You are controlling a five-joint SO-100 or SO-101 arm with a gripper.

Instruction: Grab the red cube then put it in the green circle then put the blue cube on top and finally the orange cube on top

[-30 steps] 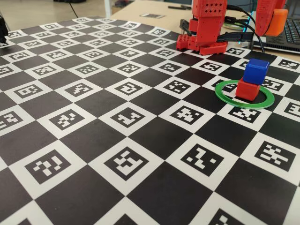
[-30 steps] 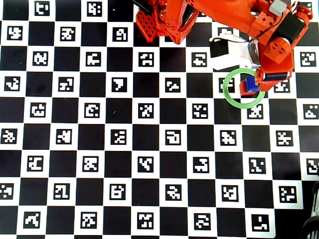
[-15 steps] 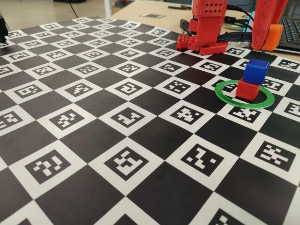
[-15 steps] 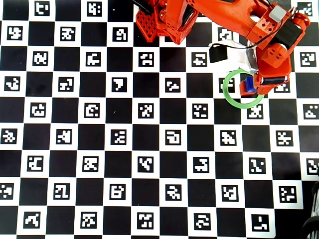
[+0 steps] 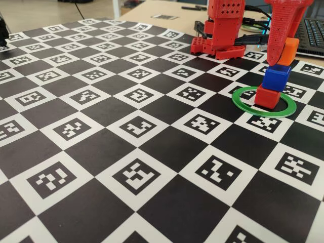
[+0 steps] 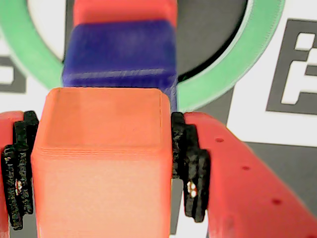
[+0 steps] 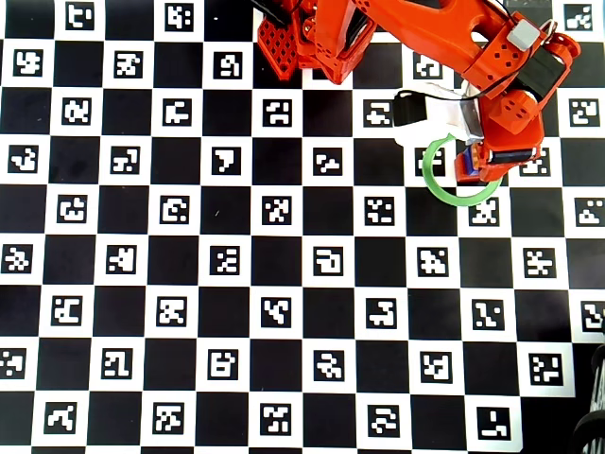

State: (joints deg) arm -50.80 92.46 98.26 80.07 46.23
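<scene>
The red cube [image 5: 267, 96] sits inside the green circle [image 5: 242, 108], with the blue cube [image 5: 276, 78] stacked on it. My gripper [image 5: 282, 54] is shut on the orange cube [image 5: 290, 50], which hangs right at the blue cube's top, shifted a little right in the fixed view. I cannot tell whether the two touch. In the wrist view the orange cube [image 6: 101, 163] fills the space between the black pads [image 6: 190, 168]. Beyond it lie the blue cube [image 6: 121, 54], the red cube [image 6: 124, 10] and the green circle [image 6: 225, 79]. From overhead the gripper [image 7: 496, 156] covers most of the stack.
The red arm base [image 5: 223, 30] stands at the back of the checkerboard mat [image 5: 126, 126]. A laptop keyboard [image 5: 314, 35] and cables lie behind the circle. A white cable piece [image 7: 430, 113] hangs near the ring in the overhead view.
The gripper has come down and forward with the orange cube, from behind and above the stack to just over the blue cube. The red and blue cubes have not moved.
</scene>
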